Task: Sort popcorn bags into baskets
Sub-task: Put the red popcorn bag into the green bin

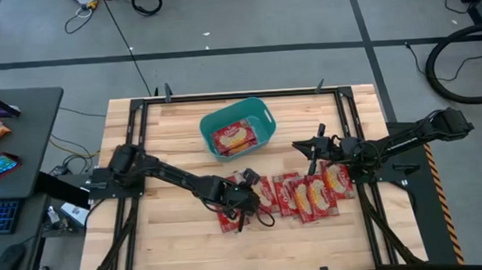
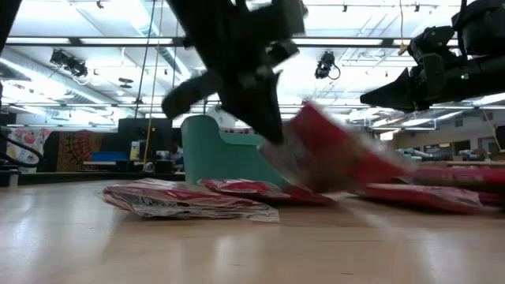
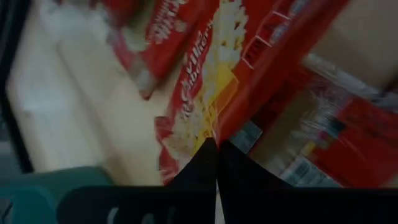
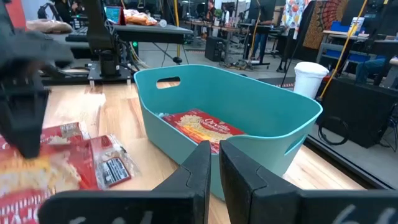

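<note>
One popcorn bag (image 2: 331, 158) pinched shut in your left gripper (image 1: 246, 194), lifted over the middle of the table for carrying | basket (image 1: 261, 117) toward the back edge holds two | right gripper (image 1: 314, 150) fingers together, empty, waiting.

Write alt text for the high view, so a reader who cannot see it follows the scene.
The left gripper is shut on a small flat red popcorn bag above a row of similar bags on the wooden table. A teal plastic tub behind them holds two bags, and the right gripper hovers beside the tub.
</note>
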`<action>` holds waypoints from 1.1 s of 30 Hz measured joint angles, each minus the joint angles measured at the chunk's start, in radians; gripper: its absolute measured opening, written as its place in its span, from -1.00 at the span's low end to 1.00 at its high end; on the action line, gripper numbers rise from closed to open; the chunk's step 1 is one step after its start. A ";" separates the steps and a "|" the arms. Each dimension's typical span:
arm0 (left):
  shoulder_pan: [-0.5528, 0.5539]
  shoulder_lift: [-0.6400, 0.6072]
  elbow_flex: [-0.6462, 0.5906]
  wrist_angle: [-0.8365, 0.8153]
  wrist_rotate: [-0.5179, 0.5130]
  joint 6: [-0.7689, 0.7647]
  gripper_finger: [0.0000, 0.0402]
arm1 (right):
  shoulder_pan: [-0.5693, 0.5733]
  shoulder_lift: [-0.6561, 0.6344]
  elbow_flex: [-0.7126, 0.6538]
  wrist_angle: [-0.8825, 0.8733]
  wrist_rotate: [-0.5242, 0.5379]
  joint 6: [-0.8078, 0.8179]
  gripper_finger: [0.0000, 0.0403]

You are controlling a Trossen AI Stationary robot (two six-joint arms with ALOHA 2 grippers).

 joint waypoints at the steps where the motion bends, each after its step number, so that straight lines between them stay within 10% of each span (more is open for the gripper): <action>1: 0.000 -0.018 0.000 -0.021 -0.010 -0.013 -0.99 | 0.000 0.000 0.000 -0.001 0.000 0.000 -0.81; 16: 0.078 -0.196 0.002 -0.103 -0.340 -0.399 -0.99 | 0.000 0.004 0.000 0.008 0.000 0.000 -0.81; 24: 0.259 -0.206 0.002 -0.293 -0.293 -0.769 -0.97 | 0.000 0.008 0.000 0.005 0.000 0.000 -0.81; 33: 0.420 -0.205 0.002 -0.322 -0.215 -0.856 -0.94 | 0.000 0.008 0.000 0.005 0.000 0.000 -0.81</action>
